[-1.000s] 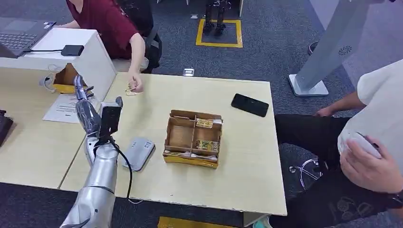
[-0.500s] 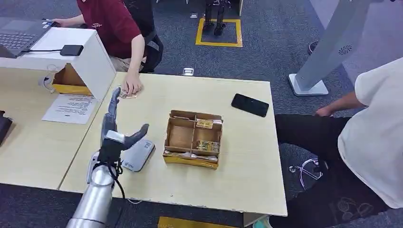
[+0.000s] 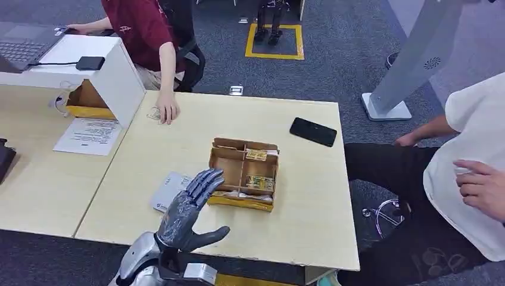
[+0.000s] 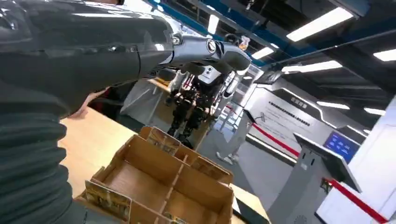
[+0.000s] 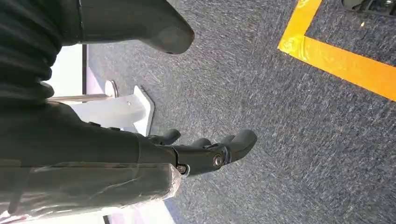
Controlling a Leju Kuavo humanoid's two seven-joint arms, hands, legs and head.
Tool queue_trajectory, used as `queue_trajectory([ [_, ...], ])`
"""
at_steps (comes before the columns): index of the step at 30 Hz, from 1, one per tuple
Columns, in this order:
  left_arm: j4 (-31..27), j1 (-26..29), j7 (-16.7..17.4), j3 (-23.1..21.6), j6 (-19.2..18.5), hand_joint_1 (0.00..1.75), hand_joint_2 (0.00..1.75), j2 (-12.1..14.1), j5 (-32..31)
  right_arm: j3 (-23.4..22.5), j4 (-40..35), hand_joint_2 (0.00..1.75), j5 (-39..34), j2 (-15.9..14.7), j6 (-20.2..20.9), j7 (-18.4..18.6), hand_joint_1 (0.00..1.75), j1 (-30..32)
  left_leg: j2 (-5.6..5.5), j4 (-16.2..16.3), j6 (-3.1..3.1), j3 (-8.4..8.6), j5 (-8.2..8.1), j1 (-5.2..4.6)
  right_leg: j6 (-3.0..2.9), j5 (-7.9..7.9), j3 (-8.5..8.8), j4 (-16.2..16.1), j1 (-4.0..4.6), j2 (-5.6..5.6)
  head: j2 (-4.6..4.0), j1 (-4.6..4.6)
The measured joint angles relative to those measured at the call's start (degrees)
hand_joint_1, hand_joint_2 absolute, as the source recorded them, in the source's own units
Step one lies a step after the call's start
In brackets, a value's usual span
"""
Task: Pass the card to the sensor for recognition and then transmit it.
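Note:
My left hand (image 3: 189, 210) hovers open and empty over the table's near edge, fingers spread, partly covering the flat grey sensor pad (image 3: 165, 189). Just right of it stands a compartmented cardboard box (image 3: 227, 171) with cards (image 3: 260, 182) in its right cells. In the left wrist view the left hand (image 4: 140, 51) stretches above that box (image 4: 163, 186), with a card (image 4: 108, 200) leaning at its wall. At the far left of the table a person's hand (image 3: 167, 111) rests on a small card. My right hand (image 5: 201, 151) hangs over the carpet, fingers loosely extended, holding nothing.
A black phone (image 3: 313, 131) lies at the table's far right. A person in white (image 3: 470, 161) sits close on the right. A white stand (image 3: 95, 65) with a laptop and a paper sheet (image 3: 88, 136) occupy the adjoining desk on the left.
My left hand has drawn back from the table's far left toward the near edge and now lies over the sensor pad, empty. The person in red keeps a hand on the card.

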Motion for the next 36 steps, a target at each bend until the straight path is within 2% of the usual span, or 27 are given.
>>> queue_trajectory([
  [5,4.3,-1.5,7.9,-2.3,8.5,0.0,1.75,0.7,-12.9,0.0,0.0,1.75,0.0,0.0,0.0,0.2,0.0,-0.1,0.0,0.0,0.0,-0.01,0.0,0.0,0.0,0.0,-0.01,0.0,0.0,0.0,0.0,0.0],
  [7,8.2,-3.0,13.8,-2.7,12.0,0.0,1.75,0.8,-21.5,0.0,0.0,1.75,0.2,0.0,0.1,0.2,0.0,-0.1,-0.02,0.0,0.0,-0.01,0.0,0.0,0.0,0.0,0.01,0.0,-0.01,-0.02,0.0,0.02],
  [9,12.2,-4.4,16.2,-2.8,12.8,0.0,1.75,0.9,-23.8,0.0,0.0,1.75,0.2,0.0,0.1,0.2,0.0,-0.2,0.0,0.0,0.0,0.0,0.0,0.0,0.0,0.0,0.01,0.0,0.0,-0.01,0.0,0.02],
  [14,19.4,-6.8,16.8,-2.9,14.0,0.0,1.75,0.7,-22.7,0.2,0.0,1.75,0.3,0.0,0.1,0.0,0.0,-0.2,0.0,0.0,0.0,0.01,0.0,0.0,0.0,0.01,0.01,0.0,0.0,-0.01,0.0,0.02],
  [19,23.1,-8.2,17.3,-2.9,14.7,0.0,1.75,0.4,-22.9,0.2,0.0,1.75,0.3,0.0,0.1,0.0,0.0,-0.2,0.01,0.0,0.0,0.0,0.0,0.0,0.0,0.0,0.01,0.0,0.0,-0.01,0.0,0.0],
  [30,27.2,-9.7,17.6,-2.9,14.8,0.0,1.75,-0.4,-21.0,0.3,0.0,1.75,0.3,0.0,0.1,0.0,0.0,-0.2,0.01,0.0,0.0,0.01,0.0,0.0,0.0,0.01,0.01,0.0,0.0,-0.01,0.0,0.0],
  [34,27.9,-9.9,16.5,-2.9,14.8,0.0,1.75,-0.6,-18.7,0.4,0.0,1.75,0.3,0.0,0.1,0.0,0.0,-0.2,0.0,0.0,0.0,0.0,0.0,0.0,0.0,0.0,0.01,0.0,0.0,-0.01,0.0,0.0],
  [36,27.8,-9.8,14.9,-2.9,14.2,0.0,1.75,-0.7,-16.2,0.4,0.0,1.75,0.2,0.0,0.1,0.0,0.0,-0.2,0.0,0.0,0.0,0.0,0.0,0.0,0.0,0.0,0.01,0.0,0.0,-0.01,0.0,0.0],
])
